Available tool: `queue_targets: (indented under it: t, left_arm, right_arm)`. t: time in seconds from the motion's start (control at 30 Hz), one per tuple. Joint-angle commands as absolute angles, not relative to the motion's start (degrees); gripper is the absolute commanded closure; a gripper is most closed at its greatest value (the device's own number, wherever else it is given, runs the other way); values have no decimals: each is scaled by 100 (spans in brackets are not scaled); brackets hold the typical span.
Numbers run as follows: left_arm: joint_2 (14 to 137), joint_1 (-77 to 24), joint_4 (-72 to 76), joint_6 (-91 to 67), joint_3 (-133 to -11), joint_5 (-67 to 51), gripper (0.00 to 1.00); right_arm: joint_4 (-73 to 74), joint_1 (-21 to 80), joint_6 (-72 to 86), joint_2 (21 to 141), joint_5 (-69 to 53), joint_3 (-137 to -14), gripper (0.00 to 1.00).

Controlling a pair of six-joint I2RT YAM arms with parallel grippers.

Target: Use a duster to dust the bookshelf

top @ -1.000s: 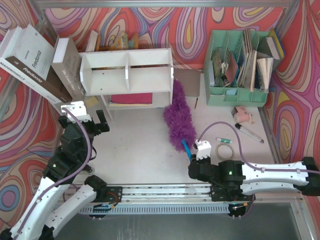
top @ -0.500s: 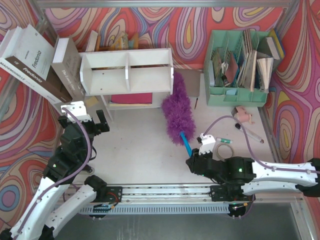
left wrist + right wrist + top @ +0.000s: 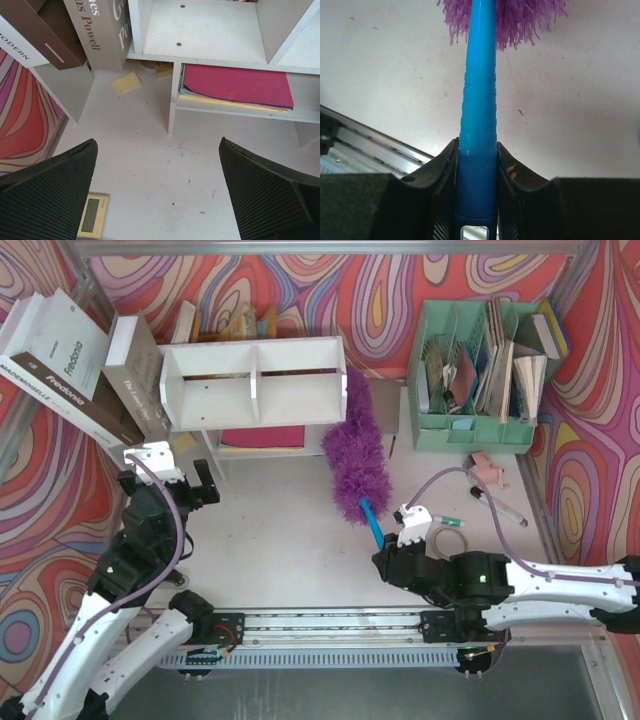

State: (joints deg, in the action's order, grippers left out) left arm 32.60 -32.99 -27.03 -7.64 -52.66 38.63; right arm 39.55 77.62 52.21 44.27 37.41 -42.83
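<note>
The white bookshelf stands at the back left, and its lower tier holds pink papers. The duster's purple head lies against the shelf's right side panel, tip towards the back. Its blue handle runs back to my right gripper, which is shut on it. In the right wrist view the handle is clamped between both pads of the gripper. My left gripper hangs open in front of the shelf's left end, nothing between its fingers.
A mint-green file organizer with papers stands at the back right. Large books lean left of the shelf. A tape roll and a marker lie near the right arm. A calculator and a yellow note lie below the left gripper.
My right gripper has pushed the duster towards the back and slightly left, so the purple head now reaches higher along the shelf's right side. The left arm has not moved.
</note>
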Motion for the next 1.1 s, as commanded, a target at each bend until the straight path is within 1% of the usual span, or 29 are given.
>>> queue_targets:
  t: [0.0, 0.2, 0.37, 0.53, 0.67, 0.9, 1.07]
  left_arm:
    - [3280, -3256, -2720, -685, -5211, 3890, 1]
    - [3289, -3257, -2730, -676, -5212, 3867, 2]
    - [3279, -3252, -2733, -682, -5218, 3873, 2]
    - [3288, -3244, -2724, -677, -5205, 3867, 1]
    - [3296, -3244, -2726, -667, -5208, 3876, 1]
    - [3311, -3243, -2732, -642, -5200, 3938, 1]
    - [3361, -3236, -2732, -639, -5204, 3938, 2]
  right_arm:
    - [3664, 7795, 5454, 4536, 3549, -3847, 100]
    - [3670, 7789, 5661, 4358, 3332, -3437, 100]
    - [4275, 7790, 5664, 4219, 3380, -3723, 100]
    - [4855, 7792, 5607, 3946, 3713, -4211, 100]
    - [4659, 7794, 5116, 3546, 4017, -4501, 100]
    - [4686, 7787, 4568, 3140, 4047, -4919, 100]
    - [4085, 7792, 4015, 2530, 4042, -4842, 100]
